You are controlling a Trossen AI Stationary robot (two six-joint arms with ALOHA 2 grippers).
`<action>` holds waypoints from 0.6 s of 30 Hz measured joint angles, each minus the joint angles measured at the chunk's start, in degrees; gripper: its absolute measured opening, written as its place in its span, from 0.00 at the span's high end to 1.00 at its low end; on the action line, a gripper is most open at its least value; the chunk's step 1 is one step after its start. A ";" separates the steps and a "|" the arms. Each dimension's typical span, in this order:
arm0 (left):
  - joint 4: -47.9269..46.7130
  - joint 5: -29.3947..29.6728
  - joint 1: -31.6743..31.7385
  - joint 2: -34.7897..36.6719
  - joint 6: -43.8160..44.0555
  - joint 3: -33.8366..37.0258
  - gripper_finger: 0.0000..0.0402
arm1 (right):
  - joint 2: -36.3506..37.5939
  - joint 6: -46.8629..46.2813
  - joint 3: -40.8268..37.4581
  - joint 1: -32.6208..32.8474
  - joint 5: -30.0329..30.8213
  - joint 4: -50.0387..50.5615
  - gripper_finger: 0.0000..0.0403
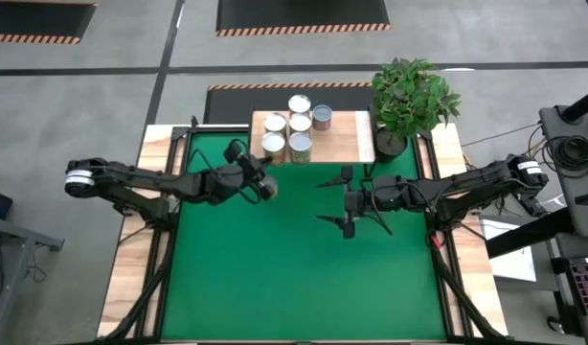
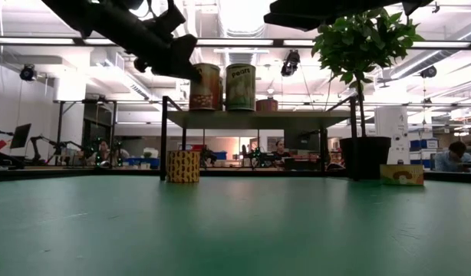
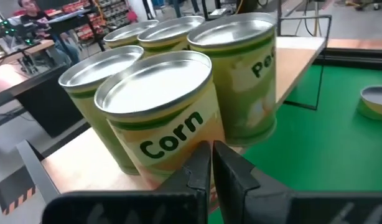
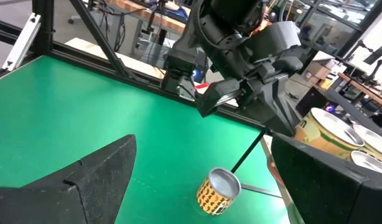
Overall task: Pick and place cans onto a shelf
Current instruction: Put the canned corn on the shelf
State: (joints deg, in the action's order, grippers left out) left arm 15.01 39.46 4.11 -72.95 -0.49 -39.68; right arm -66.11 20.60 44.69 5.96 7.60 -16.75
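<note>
Here the left claw (image 1: 268, 184), pinched together, hangs just off the shelf (image 1: 356, 142) edge.

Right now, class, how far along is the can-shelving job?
Done: six cans stand on the shelf. In hand: nothing; the left gripper, jaws shut and empty, is by the shelf; the right gripper hangs open over the green table. Left: two small cans standing there.

cans on shelf (image 1: 347, 139): 6 (image 1: 300, 123) | cans on table: 2 (image 2: 183, 165) | potted plant: 1 (image 1: 412, 99)
</note>
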 joint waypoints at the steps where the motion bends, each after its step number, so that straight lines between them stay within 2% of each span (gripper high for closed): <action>1: 0.30 -0.02 0.23 0.00 0.00 0.00 1.00 | 0.00 -0.01 0.00 0.00 0.02 0.00 0.10; 12: 6.32 -1.11 0.99 -4.46 -0.51 0.02 1.00 | 0.00 0.00 0.00 0.00 0.04 0.02 0.10; 18: 6.60 -1.18 -0.80 -1.00 -2.83 0.02 1.00 | 0.00 -1.93 0.00 0.00 1.63 0.77 0.10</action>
State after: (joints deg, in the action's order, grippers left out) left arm 21.61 38.28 3.31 -73.95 -3.32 -39.66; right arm -66.11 18.67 44.69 5.96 9.23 -15.98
